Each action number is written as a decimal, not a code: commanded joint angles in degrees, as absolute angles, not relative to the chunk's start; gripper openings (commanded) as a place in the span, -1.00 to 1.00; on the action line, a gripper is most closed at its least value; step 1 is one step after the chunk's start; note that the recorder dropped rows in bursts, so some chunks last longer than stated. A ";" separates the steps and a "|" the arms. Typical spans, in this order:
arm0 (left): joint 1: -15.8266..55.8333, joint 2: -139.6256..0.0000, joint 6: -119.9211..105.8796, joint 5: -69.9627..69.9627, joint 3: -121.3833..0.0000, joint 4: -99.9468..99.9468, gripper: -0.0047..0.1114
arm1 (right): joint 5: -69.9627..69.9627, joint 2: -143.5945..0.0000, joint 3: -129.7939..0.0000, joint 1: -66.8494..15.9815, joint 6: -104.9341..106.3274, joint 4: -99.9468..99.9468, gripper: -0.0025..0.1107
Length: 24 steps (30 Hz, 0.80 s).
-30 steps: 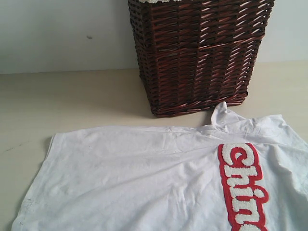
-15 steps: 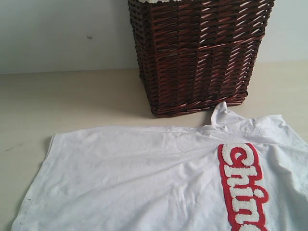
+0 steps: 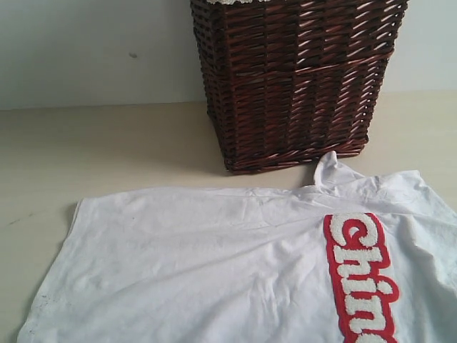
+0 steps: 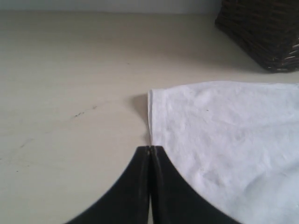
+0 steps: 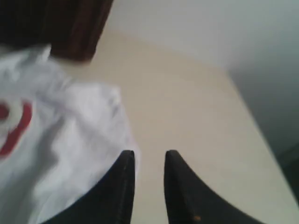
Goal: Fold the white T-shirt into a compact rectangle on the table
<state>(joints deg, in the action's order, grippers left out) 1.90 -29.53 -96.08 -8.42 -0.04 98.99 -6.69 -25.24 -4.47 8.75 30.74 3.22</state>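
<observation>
The white T-shirt (image 3: 214,271) lies spread flat on the pale beige table (image 3: 86,150), its red-outlined lettering (image 3: 360,275) toward the right and a bunched peak of cloth near the basket. In the left wrist view my left gripper (image 4: 149,149) is shut with nothing between its jaws, its tips just short of the T-shirt's (image 4: 224,135) edge. In the right wrist view my right gripper (image 5: 149,156) stands open over bare table, one finger beside the T-shirt's (image 5: 70,130) edge. Neither gripper shows in the exterior view.
A dark brown wicker basket (image 3: 293,78) stands at the back of the table, close behind the shirt. Its corner shows in the left wrist view as the basket (image 4: 261,32). The table's far edge (image 5: 252,116) shows in the right wrist view.
</observation>
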 commanded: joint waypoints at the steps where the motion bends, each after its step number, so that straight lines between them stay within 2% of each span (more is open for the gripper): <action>1: 1.85 -29.27 -95.79 -8.63 0.00 99.02 -0.92 | -19.58 -44.22 -9.74 8.67 34.32 -1.96 -0.53; 4: 1.85 -29.27 -95.79 -8.63 0.00 99.02 -0.92 | -20.68 -55.99 -14.96 8.67 26.57 2.35 -0.53; 8: 1.85 -29.27 -95.79 -8.63 0.00 99.02 -0.92 | -12.55 -66.72 -25.14 8.67 23.53 7.48 -0.53; 15: 1.85 -29.27 -95.79 -8.63 0.00 99.02 -0.92 | -25.35 -79.90 -46.28 8.82 16.29 16.41 -0.53; 18: 1.85 -29.27 -95.79 -8.63 0.00 99.02 -0.92 | -32.69 -85.14 -54.10 8.68 29.42 24.80 -0.53; 19: 1.85 -29.27 -95.79 -8.63 0.00 99.02 -0.92 | -37.69 -88.76 -57.81 8.68 43.92 30.51 -0.53; 20: 1.85 -29.27 -95.79 -8.63 0.00 99.02 -0.92 | -38.16 -89.86 -58.61 8.68 47.85 32.56 -0.53; 22: 1.85 -29.27 -95.79 -8.63 0.00 99.02 -0.92 | -30.31 -92.66 -59.65 8.68 55.24 40.41 -0.57; 23: 1.85 -29.27 -95.79 -8.63 0.00 99.02 -0.92 | -28.98 -95.14 -60.44 8.68 61.34 43.62 -0.80; 24: 1.85 -29.27 -95.79 -8.63 0.00 99.02 -0.92 | -29.31 -96.26 -60.80 8.68 64.48 44.44 -0.91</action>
